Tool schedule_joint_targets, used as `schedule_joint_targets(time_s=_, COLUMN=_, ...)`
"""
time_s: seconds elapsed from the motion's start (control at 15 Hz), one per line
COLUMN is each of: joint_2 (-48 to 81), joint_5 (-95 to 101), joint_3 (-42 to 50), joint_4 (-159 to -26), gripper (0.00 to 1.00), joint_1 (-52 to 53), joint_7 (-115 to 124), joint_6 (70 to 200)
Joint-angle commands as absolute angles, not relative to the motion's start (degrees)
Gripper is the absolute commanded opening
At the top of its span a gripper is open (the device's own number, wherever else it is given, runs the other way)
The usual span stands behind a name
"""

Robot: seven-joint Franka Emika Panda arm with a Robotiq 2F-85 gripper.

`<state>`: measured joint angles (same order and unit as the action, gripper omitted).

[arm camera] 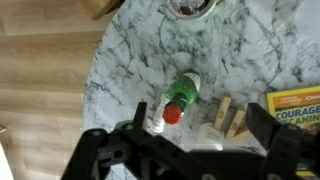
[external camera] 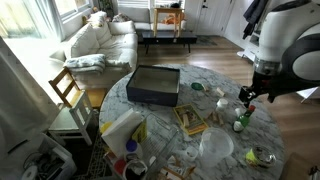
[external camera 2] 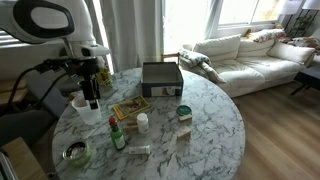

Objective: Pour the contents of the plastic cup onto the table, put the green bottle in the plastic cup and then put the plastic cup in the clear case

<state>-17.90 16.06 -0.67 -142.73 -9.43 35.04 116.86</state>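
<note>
We judge that about one third of the task is done. The cup stands upright on the counter, between the book and the bowl. Small things lie spread around it, so the pouring is probably finished, but we cannot tell if the cup is really empty. The green bottle is not in the cup; it stands upright on the bare marble. The case sits at the far side of the counter, well apart from the cup, and the cup is not in it. Two steps are left: green bottle into cup, then cup into case.

The hand is released. Its fingers are spread wide with nothing between them, and it hangs above the counter with the green bottle just ahead of the gap.

The wrist view also shows how the green bottle stands: its pale end points away from the hand. A red cap shows at its nearer end, and this belongs to it. This view does not show the case at all.

In both exterior views we see the case. In an exterior view the hand stands just above the green bottle. There, too, the green bottle can be picked out among the clutter.
</note>
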Motion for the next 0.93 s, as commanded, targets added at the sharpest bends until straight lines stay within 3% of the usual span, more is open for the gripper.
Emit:
schedule_joint_targets(time_s=0.0, joint_2=-14.24, joint_5=14.57, joint_3=3.80, joint_4=-142.67, gripper=1.00, joint_1=-12.38, joint_7=33.85, joint_6=121.04)
schedule_joint_targets(time_s=0.4, joint_2=-9.86, joint_5=6.57, joint_3=8.50, joint_4=-144.49, gripper=1.00, joint_1=-13.06, joint_7=30.01, joint_6=129.70)
schedule_joint_targets(time_s=0.47, joint_2=-9.12, joint_5=5.09, joint_3=8.84, joint_4=-144.72, gripper=0.85, joint_1=-13.09, joint_7=29.37, joint_6=130.95)
schedule_joint_targets(time_s=0.73, joint_2=-7.13, joint_5=0.31, joint_3=9.63, joint_4=-145.50, gripper=0.50, joint_1=-12.92, joint_7=26.55, joint_6=134.70)
schedule_joint_targets(time_s=0.8, joint_2=-6.69, joint_5=-0.36, joint_3=9.71, joint_4=-145.55, gripper=0.57, joint_1=-12.90, joint_7=26.01, joint_6=135.16)
schedule_joint_targets(time_s=0.87, joint_2=-6.34, joint_5=-0.99, joint_3=9.77, joint_4=-145.57, gripper=0.77, joint_1=-12.85, joint_7=25.49, joint_6=135.49)
